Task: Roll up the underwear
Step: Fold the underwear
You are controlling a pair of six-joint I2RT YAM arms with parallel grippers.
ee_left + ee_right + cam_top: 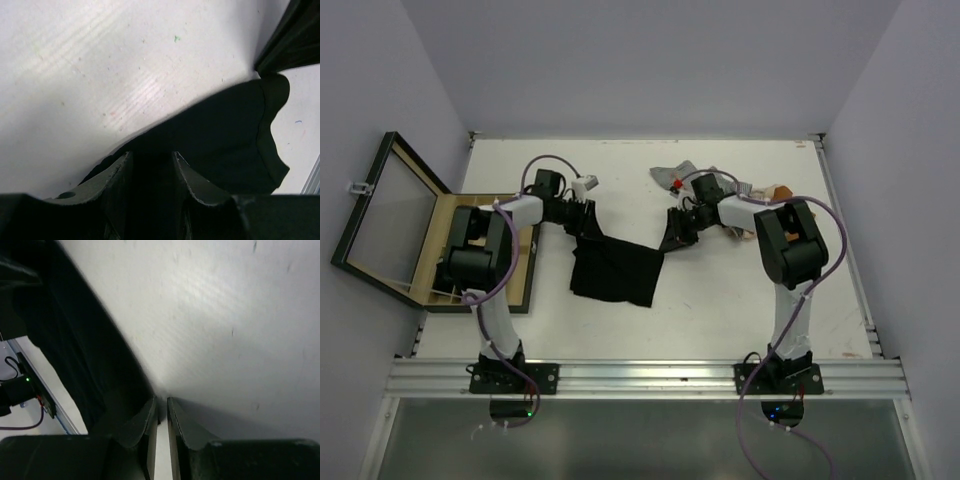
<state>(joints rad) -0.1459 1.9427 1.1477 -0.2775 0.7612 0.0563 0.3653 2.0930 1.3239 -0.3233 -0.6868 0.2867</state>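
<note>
Seen from above, a white table (740, 300). The black underwear (615, 272) lies creased at mid-table, strung between the left gripper (584, 224) and the right gripper (676, 230).

Left wrist: the jaws clamp a fold of the smooth dark cloth.

Right wrist: the jaws nearly meet at the cloth's edge, and I cannot tell whether they hold it.

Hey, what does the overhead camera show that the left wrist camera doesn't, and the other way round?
Only the overhead view: the open wooden box with its glass lid at the left, the pile of other garments at the far right, and the right claw at the black underwear's other corner. Only the left wrist view: the left claw's fingers up close with black cloth pinched between them, and a tiny green speck on the table. Both: the black underwear, the left claw and the white table.
</note>
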